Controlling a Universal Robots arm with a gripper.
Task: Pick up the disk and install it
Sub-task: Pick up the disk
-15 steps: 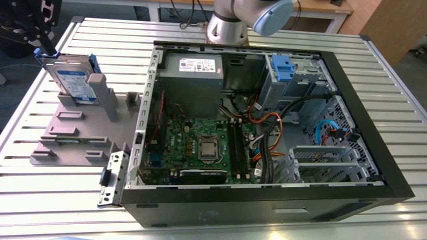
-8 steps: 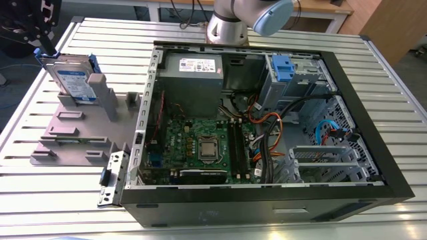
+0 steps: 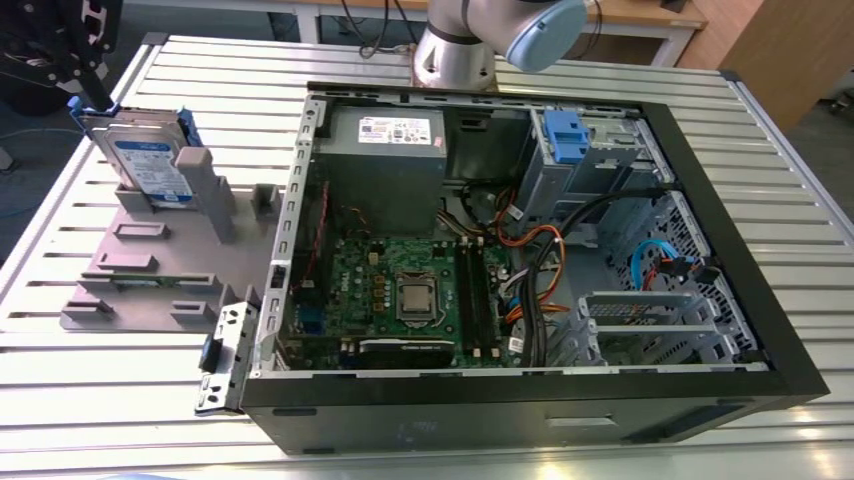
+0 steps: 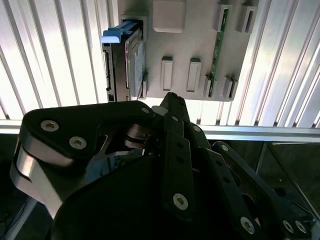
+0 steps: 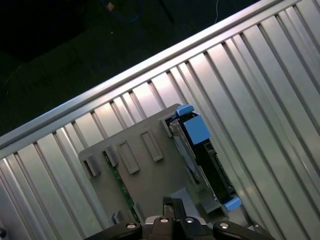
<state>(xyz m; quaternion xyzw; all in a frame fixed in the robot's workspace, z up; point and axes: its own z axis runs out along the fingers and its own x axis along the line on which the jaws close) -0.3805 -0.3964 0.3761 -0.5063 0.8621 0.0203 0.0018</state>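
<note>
The disk [image 3: 144, 160] stands on edge in a slot of the grey plastic holder [image 3: 147, 270] on the exterior view's left, silver with a white-and-blue label and blue rails. My gripper [image 3: 83, 95] hangs just above and behind the disk's top edge without touching it. In the second wrist view the disk [image 4: 125, 60] sits in the holder [image 4: 190, 45] beyond my gripper [image 4: 171, 97], whose fingers meet at a point, shut on nothing. The first wrist view shows the disk [image 5: 200, 150] edge-on with its blue rail, close to my gripper [image 5: 170, 202].
An open computer case [image 3: 534, 250] lies beside the holder, with its mainboard, cables and a grey drive bay carrying a blue bracket [image 3: 567, 135] at the back. Everything rests on a ribbed aluminium table [image 3: 747, 130]. A memory stick [image 4: 218, 50] stands in another holder slot.
</note>
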